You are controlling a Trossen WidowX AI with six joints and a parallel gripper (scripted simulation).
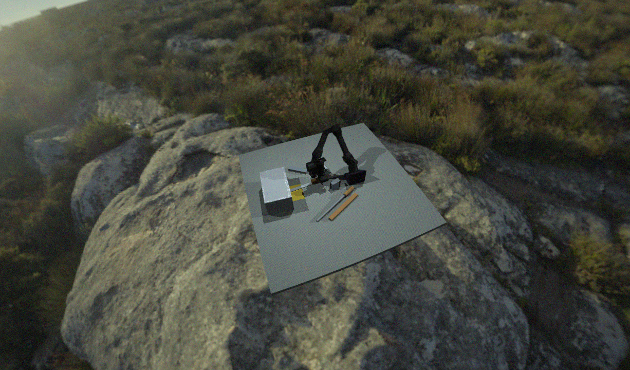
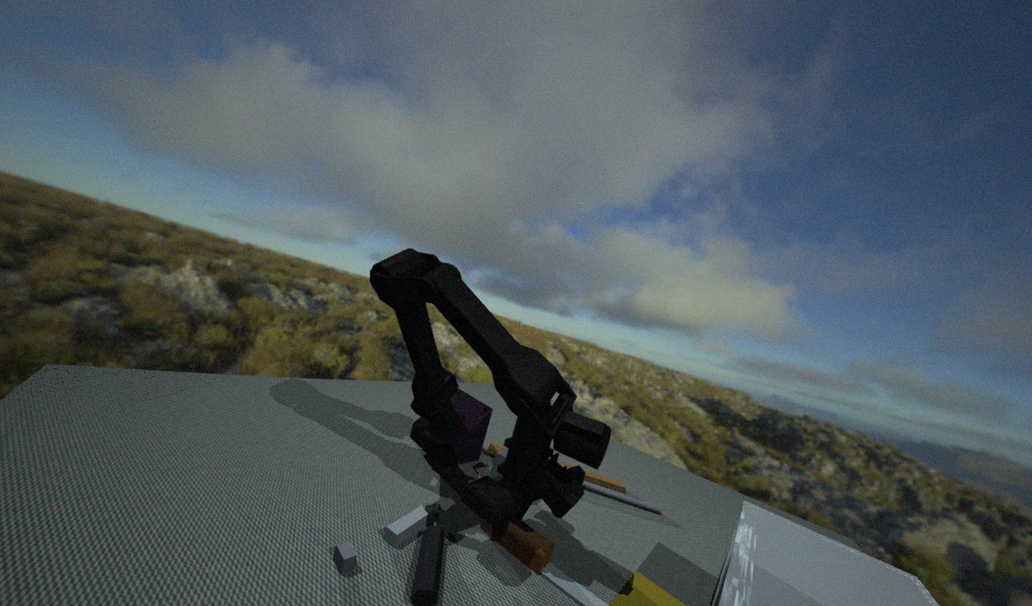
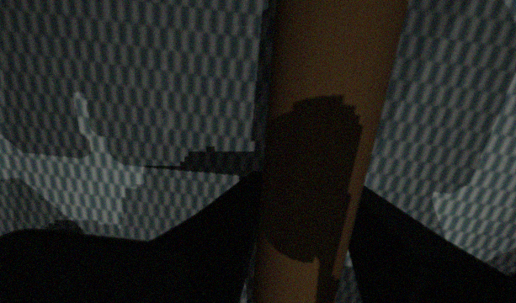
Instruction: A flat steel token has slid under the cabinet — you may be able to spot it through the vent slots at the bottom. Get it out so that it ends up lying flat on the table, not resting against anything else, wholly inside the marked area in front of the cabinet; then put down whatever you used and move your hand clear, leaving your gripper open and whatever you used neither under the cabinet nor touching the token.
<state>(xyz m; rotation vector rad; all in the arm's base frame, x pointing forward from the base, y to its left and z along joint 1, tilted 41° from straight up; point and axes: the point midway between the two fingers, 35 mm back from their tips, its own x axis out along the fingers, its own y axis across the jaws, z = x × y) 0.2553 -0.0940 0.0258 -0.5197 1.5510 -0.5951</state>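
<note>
My gripper (image 1: 315,180) (image 2: 497,527) (image 3: 302,187) is shut on the orange handle (image 1: 314,181) (image 2: 530,547) (image 3: 337,50) of a tool, low over the table. Its pale flat blade (image 1: 302,186) (image 2: 571,585) points across the yellow marked area (image 1: 297,195) (image 2: 646,591) to the front of the cabinet (image 1: 275,184) (image 2: 828,569). Whether the blade's tip is under the cabinet cannot be told. The handle fills the space between the fingers in the wrist view. The steel token cannot be made out in any view.
A thin rod (image 1: 331,207) (image 2: 624,497) with an orange handle and an orange stick (image 1: 343,206) (image 2: 606,481) lie to one side. A grey block (image 1: 335,184) stands near the arm's base. A dark bar (image 1: 297,170) (image 2: 428,565), a pale block (image 2: 406,526) and a small cube (image 2: 345,558) lie on the other side.
</note>
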